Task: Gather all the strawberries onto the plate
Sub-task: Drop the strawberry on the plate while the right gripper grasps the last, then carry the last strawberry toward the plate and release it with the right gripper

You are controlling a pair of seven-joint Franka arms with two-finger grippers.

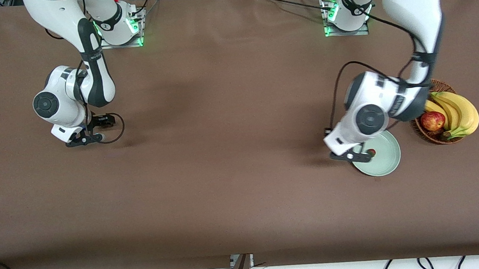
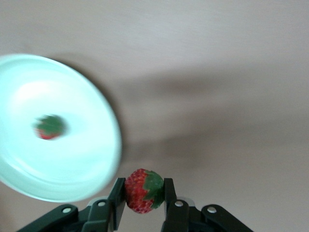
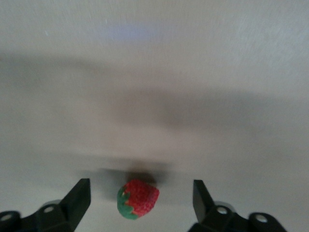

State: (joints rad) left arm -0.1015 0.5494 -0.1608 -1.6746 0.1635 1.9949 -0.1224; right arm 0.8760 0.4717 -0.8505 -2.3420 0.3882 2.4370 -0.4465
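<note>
Left claw [image 1: 363, 155] with strawberry [image 2: 143, 191] over plate [image 1: 385, 161], beside basket [image 1: 438, 136].

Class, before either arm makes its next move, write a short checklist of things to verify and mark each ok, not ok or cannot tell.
1. Left pincer shut on a strawberry: ok.
2. Held strawberry fully over the plate: cannot tell.
3. One strawberry in plate: ok.
4. Right pincer open around the last strawberry on the table: ok.
5. All three strawberries in the plate: not ok.
</note>
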